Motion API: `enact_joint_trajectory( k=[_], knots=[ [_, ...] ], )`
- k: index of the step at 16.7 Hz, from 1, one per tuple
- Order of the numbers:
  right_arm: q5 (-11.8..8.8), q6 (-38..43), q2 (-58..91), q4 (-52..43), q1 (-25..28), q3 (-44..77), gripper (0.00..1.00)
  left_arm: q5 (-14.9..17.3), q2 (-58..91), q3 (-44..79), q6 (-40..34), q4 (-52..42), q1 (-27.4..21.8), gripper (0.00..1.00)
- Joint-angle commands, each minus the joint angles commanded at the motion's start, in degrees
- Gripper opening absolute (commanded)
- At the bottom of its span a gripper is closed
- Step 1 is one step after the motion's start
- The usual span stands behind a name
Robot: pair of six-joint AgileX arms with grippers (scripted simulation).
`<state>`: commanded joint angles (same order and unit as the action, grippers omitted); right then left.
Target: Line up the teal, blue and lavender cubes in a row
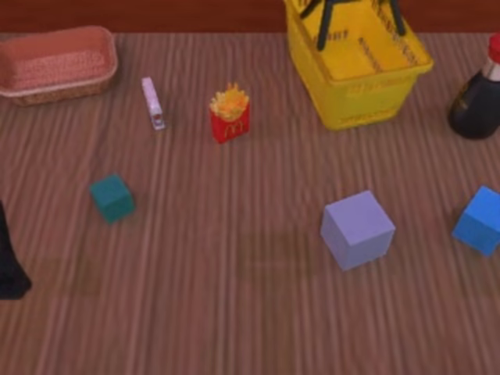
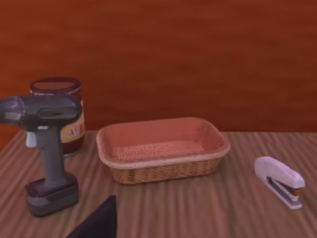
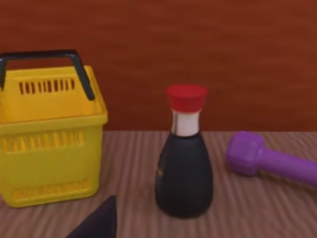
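Starting from my left tool (image 1: pixel 11 266), parked at the bench's left edge, I cannot tell how its fingers stand; my right tool is out of the top view. Nearest sits the teal cube (image 1: pixel 112 197), toward the left edge. The lavender cube (image 1: pixel 357 229) lies right of centre, and the blue cube (image 1: pixel 478 219) touches the right edge. All three look rigid, light and matte, so I'd pinch each across opposite flat faces.

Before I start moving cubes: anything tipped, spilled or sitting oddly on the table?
Nothing is tipped or spilled. The cubes are just scattered: teal cube left, lavender cube right of centre, blue cube cut by the right edge. The fries box and soy sauce bottle stand upright.
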<state>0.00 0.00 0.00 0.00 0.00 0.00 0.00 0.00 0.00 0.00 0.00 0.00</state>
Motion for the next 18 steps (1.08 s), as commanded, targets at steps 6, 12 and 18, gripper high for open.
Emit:
enact_joint_trajectory(
  k=[6, 12, 18],
  knots=[
    [0.0, 0.0, 0.0, 0.0, 0.0, 0.0, 1.00, 0.2, 6.0, 5.8, 2.8, -4.0, -1.0, 1.00],
    [0.0, 0.0, 0.0, 0.0, 0.0, 0.0, 1.00, 0.1, 32.8, 28.5, 12.9, -19.1, -3.7, 1.00],
    [0.0, 0.0, 0.0, 0.0, 0.0, 0.0, 1.00, 0.0, 72.1, 56.1, 25.9, -39.0, -7.3, 1.00]
  ],
)
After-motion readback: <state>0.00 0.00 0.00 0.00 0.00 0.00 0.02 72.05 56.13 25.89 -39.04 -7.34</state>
